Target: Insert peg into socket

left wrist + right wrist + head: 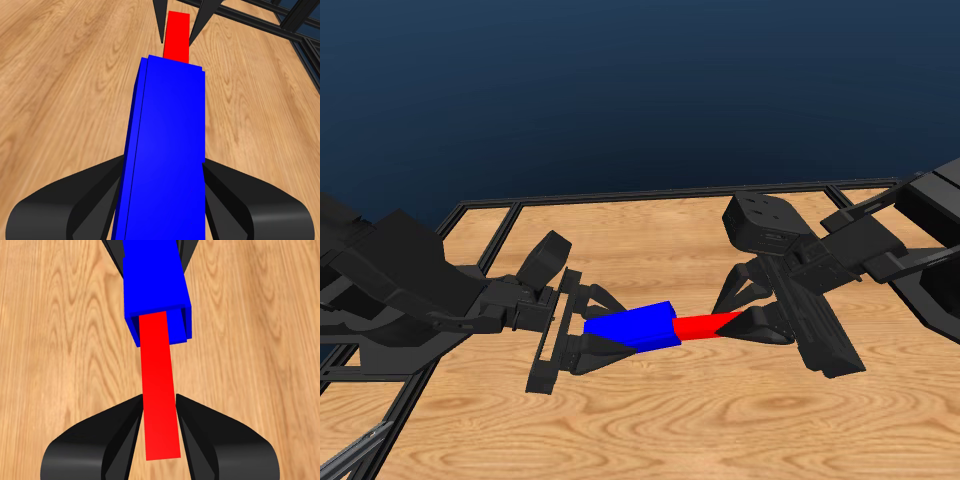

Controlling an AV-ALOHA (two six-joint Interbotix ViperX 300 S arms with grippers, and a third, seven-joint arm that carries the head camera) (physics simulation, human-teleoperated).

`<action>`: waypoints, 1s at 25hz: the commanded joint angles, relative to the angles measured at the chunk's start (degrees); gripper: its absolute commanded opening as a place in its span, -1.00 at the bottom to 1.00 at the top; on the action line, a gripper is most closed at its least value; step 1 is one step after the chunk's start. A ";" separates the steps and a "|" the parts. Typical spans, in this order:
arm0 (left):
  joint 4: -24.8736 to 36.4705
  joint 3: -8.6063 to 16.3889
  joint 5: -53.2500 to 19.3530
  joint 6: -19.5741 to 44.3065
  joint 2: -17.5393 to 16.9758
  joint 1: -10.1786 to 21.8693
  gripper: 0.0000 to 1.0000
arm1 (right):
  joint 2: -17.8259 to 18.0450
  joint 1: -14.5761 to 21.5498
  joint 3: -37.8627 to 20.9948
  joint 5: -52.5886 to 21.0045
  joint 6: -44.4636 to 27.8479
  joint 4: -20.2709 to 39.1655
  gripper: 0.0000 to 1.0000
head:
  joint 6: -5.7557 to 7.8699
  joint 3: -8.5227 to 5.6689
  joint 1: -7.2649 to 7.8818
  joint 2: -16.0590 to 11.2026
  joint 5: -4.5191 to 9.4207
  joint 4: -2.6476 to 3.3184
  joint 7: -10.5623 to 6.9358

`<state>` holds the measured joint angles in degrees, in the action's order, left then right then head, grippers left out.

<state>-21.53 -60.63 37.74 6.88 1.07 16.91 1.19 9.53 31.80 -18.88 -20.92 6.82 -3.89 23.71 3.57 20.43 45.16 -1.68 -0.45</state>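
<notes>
My right end effector [748,322] clamps the peg [703,326], tip inside the socket [636,326] gripped by my left end effector [588,342]; I'd push straight, keeping both axes aligned.

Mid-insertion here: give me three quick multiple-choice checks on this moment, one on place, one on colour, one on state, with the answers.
1. Where is the peg's far end?
A. Lying on the table
B. Inside the socket's open end
C. Beside the socket, apart

2. What colour is the block the left hand holds?
A. Blue
B. Red
C. Green

3. The right hand is:
A. Open, empty
B. Shut on the peg
C. Shut on the socket

Answers:
1 B, the right wrist view shows the red bar entering the blue opening.
2 A, blue sits between its jaws.
3 B, its jaws flank the red bar.
</notes>
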 commanded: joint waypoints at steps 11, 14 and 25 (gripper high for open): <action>4.99 7.73 -2.55 3.36 4.17 -2.05 -1.00 | 4.47 -2.01 -5.51 7.68 5.08 -2.50 -1.00 | 0.14 -1.11 -0.44 0.04 -0.77 0.11 0.17; 5.72 7.70 -2.90 4.73 4.63 -1.98 -1.00 | 4.98 -2.09 -5.19 6.97 5.24 -3.10 -1.00 | 0.14 -1.20 -0.46 0.04 -0.87 0.11 0.24; 6.86 7.10 -4.83 7.95 5.22 -1.35 -1.00 | 0.31 -1.63 0.12 5.96 2.54 -3.76 1.00 | -0.08 -0.83 -1.37 1.22 -1.83 0.30 0.09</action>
<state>-14.98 -53.91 32.69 14.23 6.69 14.59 4.26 8.07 31.88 -13.53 -17.86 2.74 -3.96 23.55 2.48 20.61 44.29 -1.39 -0.38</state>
